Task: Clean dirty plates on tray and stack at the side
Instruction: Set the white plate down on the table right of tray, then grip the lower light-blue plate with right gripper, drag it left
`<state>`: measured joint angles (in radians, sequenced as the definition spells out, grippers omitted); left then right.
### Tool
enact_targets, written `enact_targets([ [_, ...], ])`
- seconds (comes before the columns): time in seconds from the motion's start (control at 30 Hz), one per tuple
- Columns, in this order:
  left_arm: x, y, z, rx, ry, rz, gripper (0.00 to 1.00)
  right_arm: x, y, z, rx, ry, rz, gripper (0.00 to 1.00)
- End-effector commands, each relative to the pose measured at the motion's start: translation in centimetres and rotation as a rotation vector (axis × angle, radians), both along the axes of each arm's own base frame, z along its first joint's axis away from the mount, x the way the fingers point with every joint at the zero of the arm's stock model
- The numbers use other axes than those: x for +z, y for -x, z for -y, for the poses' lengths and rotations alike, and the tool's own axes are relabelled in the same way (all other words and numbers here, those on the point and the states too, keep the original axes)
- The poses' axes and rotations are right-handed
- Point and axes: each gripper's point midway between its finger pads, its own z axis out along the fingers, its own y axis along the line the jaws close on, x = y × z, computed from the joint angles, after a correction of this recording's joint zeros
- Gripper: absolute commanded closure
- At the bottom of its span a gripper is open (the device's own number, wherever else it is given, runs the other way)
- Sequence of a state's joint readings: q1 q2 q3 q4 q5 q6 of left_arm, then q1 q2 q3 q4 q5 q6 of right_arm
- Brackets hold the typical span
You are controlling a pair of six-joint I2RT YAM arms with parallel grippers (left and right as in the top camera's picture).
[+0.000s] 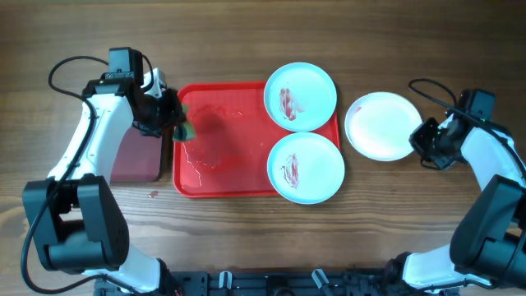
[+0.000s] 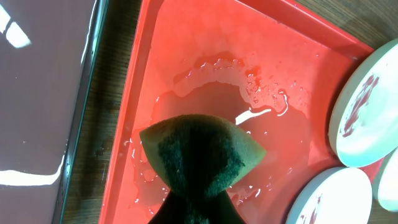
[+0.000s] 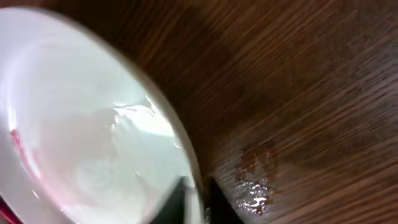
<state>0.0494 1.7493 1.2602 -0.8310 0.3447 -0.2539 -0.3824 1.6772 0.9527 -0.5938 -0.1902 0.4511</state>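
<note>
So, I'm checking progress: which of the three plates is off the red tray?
The white plate, on the bare table right of the tray. Both light blue plates, red-smeared, sit on the tray's right end.

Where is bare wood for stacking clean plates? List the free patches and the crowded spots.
Free: the wooden table's near strip below the bright red rectangular plastic tray, and the far strip above it. Crowded: the tray's right end, under two round light blue plates, with the round white plate just beside them.
</note>
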Motion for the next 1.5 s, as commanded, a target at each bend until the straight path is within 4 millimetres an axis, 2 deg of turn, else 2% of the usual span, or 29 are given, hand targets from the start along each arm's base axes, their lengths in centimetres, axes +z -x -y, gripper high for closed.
enact_targets([
  [0.0,-0.1,0.2,0.0,0.014,0.002,-0.010,0.96,1.1,-1.5,-1.4,0.044,-0.074,0.083,0.66],
  [0.07,-0.1,0.2,0.0,0.014,0.002,-0.010,0.96,3.3,-3.0,-2.8,0.107,-0.156,0.153,0.66],
  [0.13,-0.1,0.2,0.0,0.014,0.002,-0.009,0.96,6.6,-3.8,-4.4,0.211,-0.166,0.212,0.66],
  [0.2,-0.1,0.1,0.0,0.014,0.002,-0.004,0.96,9.3,-3.6,-6.9,0.321,-0.137,0.257,0.66],
  [0.27,-0.1,0.1,0.0,0.014,0.002,-0.004,0.96,10.2,-2.9,-10.0,0.411,-0.144,0.254,0.64],
  [0.33,-0.1,0.0,0.1,0.013,0.003,-0.003,0.96,9.5,-1.7,-13.4,0.503,-0.150,0.194,0.64],
  [0.4,-0.1,0.1,0.3,0.007,0.002,-0.003,0.96,7.6,0.0,-15.5,0.569,-0.101,0.106,0.64],
  [0.47,-0.1,0.1,0.8,-0.008,-0.002,-0.002,0.96,5.2,1.9,-16.4,0.562,-0.039,0.009,0.64],
  [0.53,-0.2,0.0,1.0,-0.017,-0.027,0.003,0.96,3.5,3.3,-17.0,0.583,0.004,-0.037,0.63],
  [0.63,-0.3,0.1,1.4,-0.032,-0.046,0.005,0.96,2.2,4.7,-17.4,0.594,0.014,-0.081,0.64],
  [0.77,-0.3,0.1,1.6,-0.036,-0.045,0.005,0.96,1.0,5.4,-17.1,0.585,0.029,-0.102,0.67],
  [0.93,-0.3,0.1,1.6,-0.037,-0.045,0.004,0.96,-0.7,5.2,-17.2,0.586,0.025,-0.131,0.80],
  [1.07,-0.3,0.1,1.6,-0.037,-0.046,0.005,0.96,-1.3,5.2,-17.3,0.589,0.014,-0.144,0.87],
  [1.13,-0.3,0.1,1.6,-0.037,-0.046,0.006,0.96,-1.3,5.2,-17.6,0.597,0.001,-0.141,0.96],
  [1.2,-0.3,0.1,1.6,-0.037,-0.046,0.005,0.96,-1.2,5.3,-18.2,0.608,-0.023,-0.135,0.96],
  [1.4,-0.3,0.1,1.6,-0.037,-0.045,0.005,0.96,0.2,6.0,-24.3,0.707,-0.185,-0.085,0.96],
  [1.47,-0.3,0.1,1.6,-0.037,-0.045,0.005,0.96,1.3,5.3,-26.4,0.710,-0.200,-0.052,0.96],
])
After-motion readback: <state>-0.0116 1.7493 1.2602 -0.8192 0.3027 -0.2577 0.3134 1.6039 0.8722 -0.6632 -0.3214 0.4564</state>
